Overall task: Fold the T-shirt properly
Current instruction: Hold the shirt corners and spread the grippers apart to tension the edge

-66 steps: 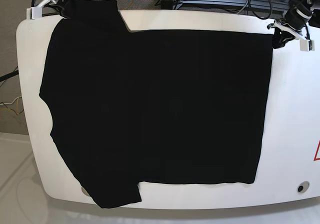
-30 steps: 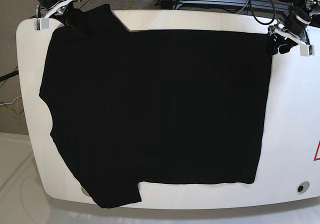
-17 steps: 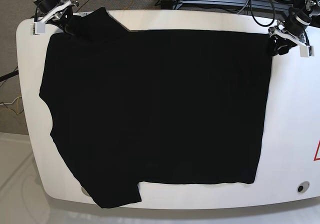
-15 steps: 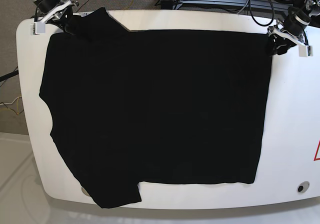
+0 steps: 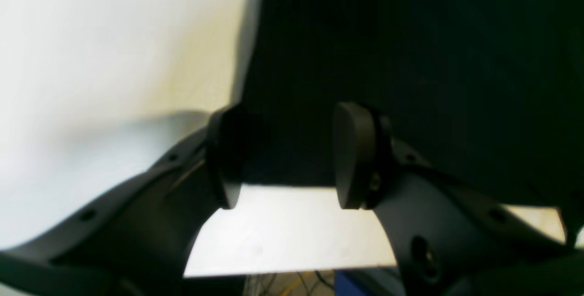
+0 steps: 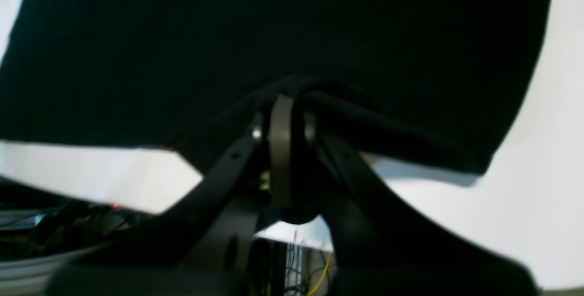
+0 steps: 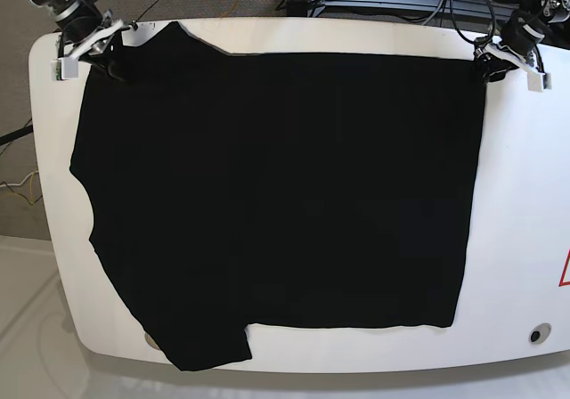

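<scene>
The T-shirt lies spread flat on the white counter, its sleeve pinched between the closed right fingers and its corner edge below the wide left fingers, probably for folding.

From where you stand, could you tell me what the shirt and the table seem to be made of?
Shirt: soft matte black cloth, probably knit; it bunches into folds where the right gripper pinches it.
Table: hard, smooth white board, perhaps laminate or painted; slight sheen, rounded corners.
</scene>
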Controlling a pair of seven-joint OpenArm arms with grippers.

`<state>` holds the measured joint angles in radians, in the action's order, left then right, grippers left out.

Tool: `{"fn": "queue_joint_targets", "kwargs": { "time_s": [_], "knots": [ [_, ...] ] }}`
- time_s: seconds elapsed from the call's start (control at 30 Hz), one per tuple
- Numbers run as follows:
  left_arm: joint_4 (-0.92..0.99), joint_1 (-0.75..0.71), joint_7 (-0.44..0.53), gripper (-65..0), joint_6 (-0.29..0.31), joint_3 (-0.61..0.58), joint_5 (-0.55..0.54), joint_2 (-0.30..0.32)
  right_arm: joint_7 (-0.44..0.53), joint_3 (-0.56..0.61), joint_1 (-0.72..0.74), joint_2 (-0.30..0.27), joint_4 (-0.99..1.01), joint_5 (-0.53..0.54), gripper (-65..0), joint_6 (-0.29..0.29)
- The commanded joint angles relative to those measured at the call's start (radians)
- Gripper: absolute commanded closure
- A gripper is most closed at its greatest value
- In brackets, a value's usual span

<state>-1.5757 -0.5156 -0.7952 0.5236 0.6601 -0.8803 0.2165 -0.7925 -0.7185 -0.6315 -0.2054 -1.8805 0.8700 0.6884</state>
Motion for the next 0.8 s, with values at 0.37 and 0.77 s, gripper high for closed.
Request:
{"fn": "queue_joint_targets", "kwargs": {
  "time_s": [0.37, 0.77],
  "knots": [
    [-0.083, -0.014, 0.039, -32.7, -0.004, -0.003, 0.007, 0.008, 0.014, -0.014, -0.035, -0.015, -0.023, 0.077, 0.0, 0.01],
    [-0.075, -0.024, 0.036, -33.4, -0.001, -0.007, -0.002, 0.007, 0.016, -0.012, -0.024, -0.011, -0.016, 0.085, 0.0, 0.01]
  ]
}}
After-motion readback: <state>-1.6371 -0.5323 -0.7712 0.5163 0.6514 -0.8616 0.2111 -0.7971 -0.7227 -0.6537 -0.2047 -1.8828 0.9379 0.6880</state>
